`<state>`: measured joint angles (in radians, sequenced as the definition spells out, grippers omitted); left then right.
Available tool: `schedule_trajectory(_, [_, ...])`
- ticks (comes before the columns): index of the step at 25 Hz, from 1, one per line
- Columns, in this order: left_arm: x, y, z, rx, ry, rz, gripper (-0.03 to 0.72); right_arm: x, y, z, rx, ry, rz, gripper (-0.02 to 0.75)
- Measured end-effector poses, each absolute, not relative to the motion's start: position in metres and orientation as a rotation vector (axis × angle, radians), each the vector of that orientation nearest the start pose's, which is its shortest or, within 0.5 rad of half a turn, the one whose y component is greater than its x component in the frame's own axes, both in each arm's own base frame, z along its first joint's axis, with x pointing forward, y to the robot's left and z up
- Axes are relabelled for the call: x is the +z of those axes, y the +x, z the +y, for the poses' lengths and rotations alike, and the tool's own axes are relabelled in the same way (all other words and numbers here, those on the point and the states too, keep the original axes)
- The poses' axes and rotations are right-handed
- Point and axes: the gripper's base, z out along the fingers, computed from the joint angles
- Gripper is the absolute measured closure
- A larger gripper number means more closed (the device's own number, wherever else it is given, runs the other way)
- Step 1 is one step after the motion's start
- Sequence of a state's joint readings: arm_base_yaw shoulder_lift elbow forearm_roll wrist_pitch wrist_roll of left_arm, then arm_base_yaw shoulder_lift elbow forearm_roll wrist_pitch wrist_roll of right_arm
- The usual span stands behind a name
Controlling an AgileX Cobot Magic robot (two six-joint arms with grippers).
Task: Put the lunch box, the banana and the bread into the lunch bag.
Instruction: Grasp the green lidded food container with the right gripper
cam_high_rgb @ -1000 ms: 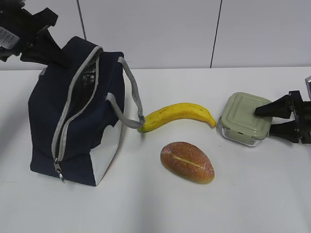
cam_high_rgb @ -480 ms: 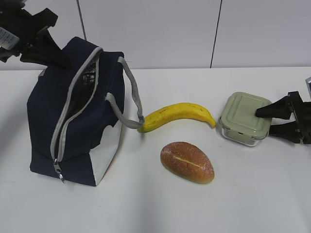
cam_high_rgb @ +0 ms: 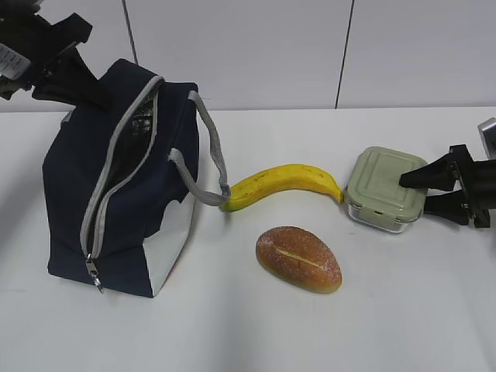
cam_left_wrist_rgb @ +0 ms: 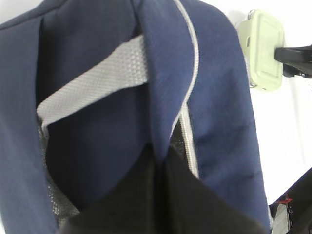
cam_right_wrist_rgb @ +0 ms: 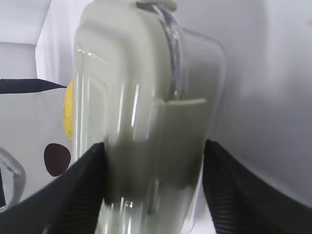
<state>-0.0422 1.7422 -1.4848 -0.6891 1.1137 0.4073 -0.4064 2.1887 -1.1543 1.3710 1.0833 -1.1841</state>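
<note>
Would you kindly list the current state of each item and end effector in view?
lunch bag: upright, unzipped, mouth held open.
lunch box: lid on, on the table, between the right fingers.
banana: lying on the table, unpacked.
bread: on the table, slash up, unpacked.
left end effector: shut on the bag's rim.
right end effector: closing around the lunch box.
</note>
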Motion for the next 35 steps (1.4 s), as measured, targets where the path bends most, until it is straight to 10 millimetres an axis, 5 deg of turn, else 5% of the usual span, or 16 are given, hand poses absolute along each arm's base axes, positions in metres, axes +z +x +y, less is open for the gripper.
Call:
schedule_trajectory(5, [0.3048, 0.3625, -0.0676, -0.825, 0.303, 2.624, 0.688, 0.0972, 0.3737, -0.0722, 1.277, 0.27, 2.366, 0.345])
schedule_trajectory(35, [0.3047, 0.3619, -0.0677, -0.829, 0.307, 2.629, 0.688, 0.1042, 0.3805, -0.0741, 1.284, 0.218, 2.38, 0.365])
